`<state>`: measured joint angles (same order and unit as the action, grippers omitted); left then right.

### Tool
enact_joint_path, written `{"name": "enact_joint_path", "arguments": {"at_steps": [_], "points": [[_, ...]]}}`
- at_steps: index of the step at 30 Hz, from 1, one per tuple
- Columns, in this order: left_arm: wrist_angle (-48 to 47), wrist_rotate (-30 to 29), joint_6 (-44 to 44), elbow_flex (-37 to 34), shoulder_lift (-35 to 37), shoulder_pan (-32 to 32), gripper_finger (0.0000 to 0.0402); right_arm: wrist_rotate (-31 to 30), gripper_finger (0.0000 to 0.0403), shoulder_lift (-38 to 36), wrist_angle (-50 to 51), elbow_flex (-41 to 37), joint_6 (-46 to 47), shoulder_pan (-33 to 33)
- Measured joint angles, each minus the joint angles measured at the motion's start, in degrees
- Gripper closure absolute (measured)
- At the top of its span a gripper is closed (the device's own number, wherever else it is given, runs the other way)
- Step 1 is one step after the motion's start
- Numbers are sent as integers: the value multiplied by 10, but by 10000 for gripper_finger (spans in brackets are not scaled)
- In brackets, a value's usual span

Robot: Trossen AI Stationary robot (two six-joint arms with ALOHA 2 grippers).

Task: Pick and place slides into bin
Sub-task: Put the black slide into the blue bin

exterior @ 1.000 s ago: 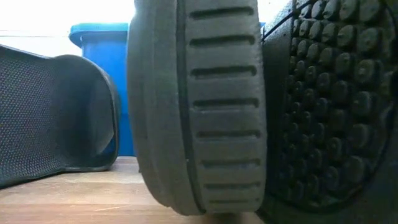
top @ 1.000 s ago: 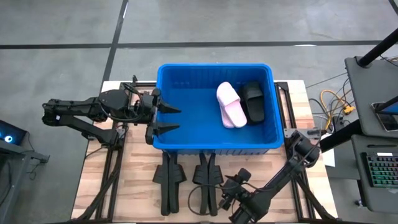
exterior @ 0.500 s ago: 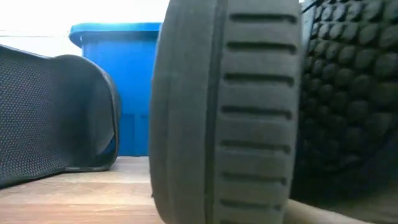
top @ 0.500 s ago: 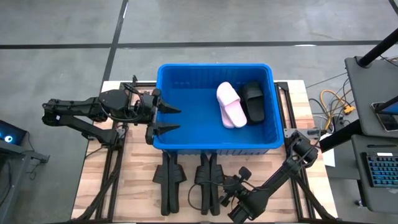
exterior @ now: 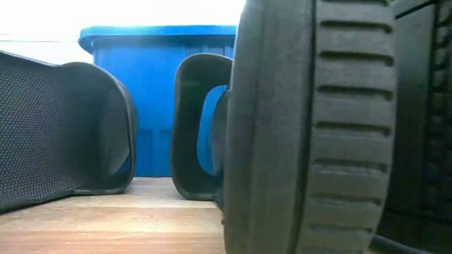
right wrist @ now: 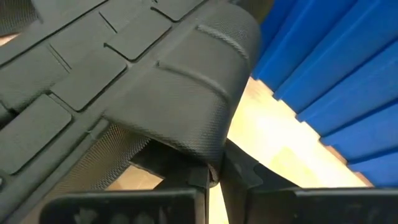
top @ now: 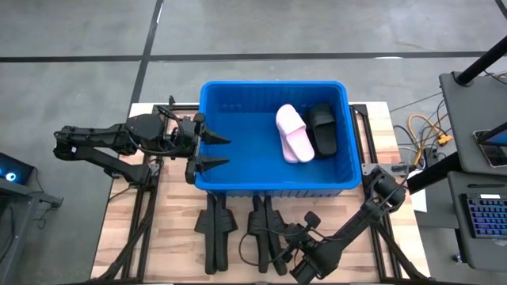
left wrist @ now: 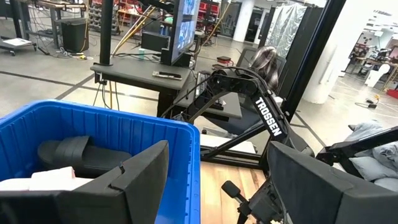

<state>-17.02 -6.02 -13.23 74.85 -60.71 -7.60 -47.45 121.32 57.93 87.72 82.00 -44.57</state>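
The blue bin (top: 273, 184) stands mid-table with a pale pink slide (top: 294, 134) and a black slide (top: 322, 129) lying on its floor. More black slides (top: 215, 229) stand on their side edges on the wood in front of the bin. My right gripper (top: 279, 244) is shut on one of them (top: 265, 231), at the near right. My left gripper (top: 222, 152) hangs open and level over the bin's left wall (left wrist: 186, 155), touching nothing. My right gripper pinches the edge of the black slide's broad strap (right wrist: 208, 163) between its two fingers (right wrist: 186, 199). The fingers slant down at it from the table's near right. The slide stands on its side edge on the table, its grooved sole (exterior: 318, 127) facing sideways.
The wooden table top (top: 174, 237) shows bare at the near left. Another black slide (exterior: 63, 127) lies close to the near edge at the left. A desk with a keyboard (top: 485, 214) and cables (top: 424, 131) stands past the table's right edge.
My right gripper has shut on the strap of the black slide. That slide has slid along the table toward the right edge, still standing on its side. Its move has brought a black slide's strap into view.
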Motion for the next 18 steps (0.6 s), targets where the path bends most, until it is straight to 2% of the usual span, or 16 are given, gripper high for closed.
{"name": "enact_joint_path", "arguments": {"at_steps": [14,18], "points": [[0,0,0,0,0,0,143,14,390,-10,45,0,5,-2],[0,0,1,0,0,0,143,18,390,-21,88,11,5,-3]]}}
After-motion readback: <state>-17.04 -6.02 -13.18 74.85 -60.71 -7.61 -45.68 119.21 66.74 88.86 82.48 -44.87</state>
